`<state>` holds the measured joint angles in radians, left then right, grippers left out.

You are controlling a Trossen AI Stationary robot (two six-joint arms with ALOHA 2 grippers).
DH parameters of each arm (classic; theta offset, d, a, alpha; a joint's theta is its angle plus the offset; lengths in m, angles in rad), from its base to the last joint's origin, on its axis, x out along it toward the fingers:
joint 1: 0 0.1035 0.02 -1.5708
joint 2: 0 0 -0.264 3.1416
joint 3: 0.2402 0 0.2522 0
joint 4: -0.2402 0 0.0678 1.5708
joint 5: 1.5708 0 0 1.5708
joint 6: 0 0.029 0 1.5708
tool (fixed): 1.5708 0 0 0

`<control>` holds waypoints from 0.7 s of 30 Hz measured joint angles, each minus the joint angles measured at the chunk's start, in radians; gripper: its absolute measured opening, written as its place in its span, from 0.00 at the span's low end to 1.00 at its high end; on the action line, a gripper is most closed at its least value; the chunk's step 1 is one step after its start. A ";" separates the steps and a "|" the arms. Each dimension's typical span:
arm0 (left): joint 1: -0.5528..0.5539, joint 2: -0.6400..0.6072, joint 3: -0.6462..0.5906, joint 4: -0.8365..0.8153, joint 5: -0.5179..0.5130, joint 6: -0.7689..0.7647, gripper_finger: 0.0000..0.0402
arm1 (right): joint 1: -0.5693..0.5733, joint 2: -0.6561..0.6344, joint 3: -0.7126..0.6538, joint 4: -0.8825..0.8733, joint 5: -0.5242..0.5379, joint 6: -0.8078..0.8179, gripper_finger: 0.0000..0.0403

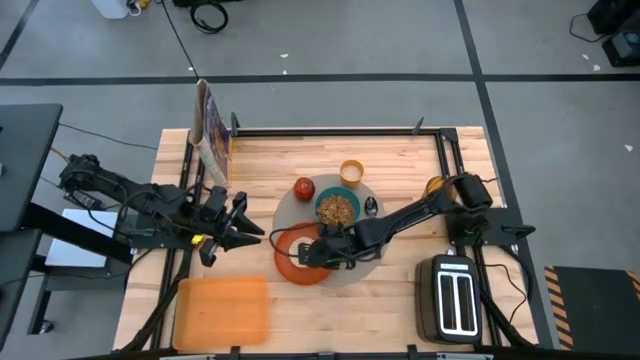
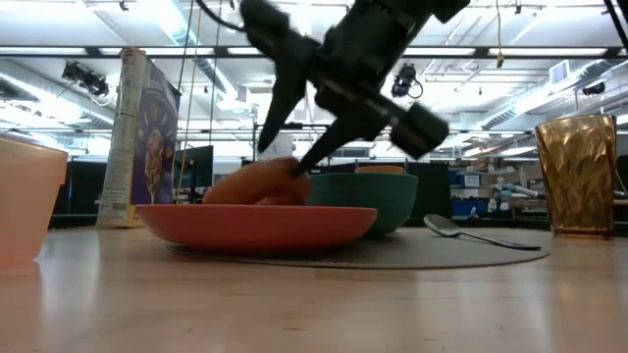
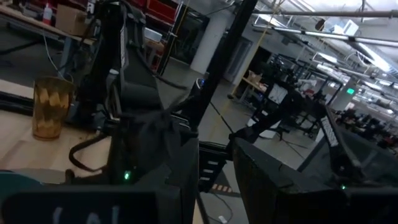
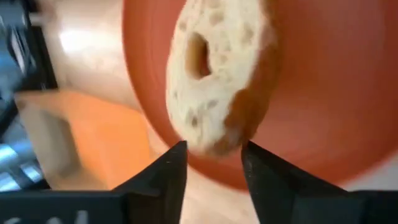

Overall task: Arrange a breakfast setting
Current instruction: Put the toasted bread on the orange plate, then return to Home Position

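Observation:
On the round grey placemat (image 1: 288, 215) sit an orange plate (image 1: 288, 268), a teal bowl (image 1: 337, 210) of cereal, a metal spoon (image 1: 371, 207), a red apple (image 1: 304, 187) and a small yellow cup (image 1: 351, 172). A bagel half (image 4: 214, 74) lies cut face up on the plate (image 4: 323, 93). My right gripper (image 4: 212, 155) slants down over the plate, open, with its fingertips on either side of the bagel's edge. My left gripper (image 1: 247, 220) hovers open at the table's left with nothing between its fingers. My right gripper stands with its fingertips (image 4: 177, 155) on either side of the bagel half's edge (image 4: 214, 142), slanting down from the table's right. I cannot tell whether they touch it. The bagel half rests on the plate.
An orange bin stands at the near left and a toaster (image 1: 455, 297) at the near right. A cereal box (image 1: 212, 135) stands at the far left. An amber glass (image 2: 579, 176) stands at the right, beside the right arm.

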<state>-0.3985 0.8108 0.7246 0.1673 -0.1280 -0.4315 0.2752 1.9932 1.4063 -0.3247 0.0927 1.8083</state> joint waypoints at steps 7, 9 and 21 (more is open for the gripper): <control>0.025 0.000 0.000 0.004 0.001 0.049 0.27 | -0.031 -0.091 0.000 -0.198 -0.145 -0.311 0.53; 0.048 0.000 0.000 0.023 -0.004 0.079 0.27 | -0.045 -0.118 0.000 -0.242 -0.151 -0.475 0.55; 0.195 0.000 0.001 0.106 -0.013 0.139 0.27 | -0.083 -0.508 -0.179 -0.119 -0.117 -1.418 0.38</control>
<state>-0.2033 0.8108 0.7254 0.2730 -0.1406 -0.2922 0.1922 1.4853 1.2274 -0.4436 -0.0246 0.3900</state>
